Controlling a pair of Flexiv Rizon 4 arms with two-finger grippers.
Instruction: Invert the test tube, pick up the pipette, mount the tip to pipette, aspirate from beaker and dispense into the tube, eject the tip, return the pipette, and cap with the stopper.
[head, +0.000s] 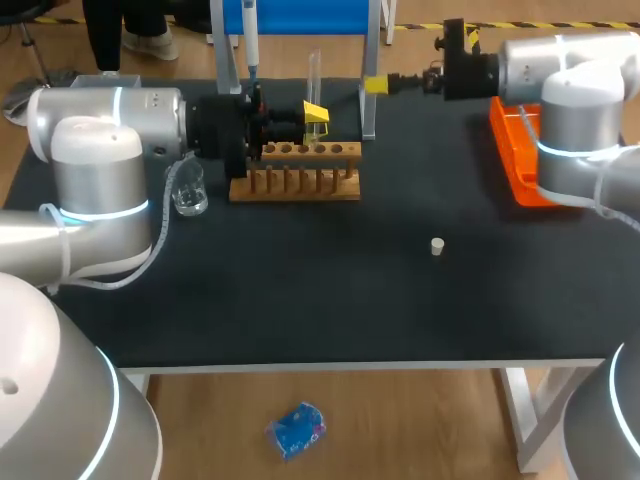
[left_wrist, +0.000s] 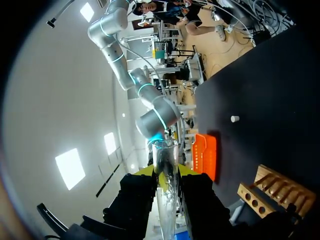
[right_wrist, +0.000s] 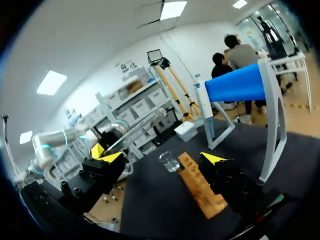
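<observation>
Left gripper pinches one clear glass test tube between both yellow tips, just over the back edge of the single wooden rack; the tube's rimmed open end points away from the blue stand, and its exact tilt is unclear. One beaker stands beside the rack under that arm, one pipette hangs in the stand, and one white stopper lies well apart on the black table. Right gripper, spread wide and empty, hangs by the stand's post, near one orange tray.
</observation>
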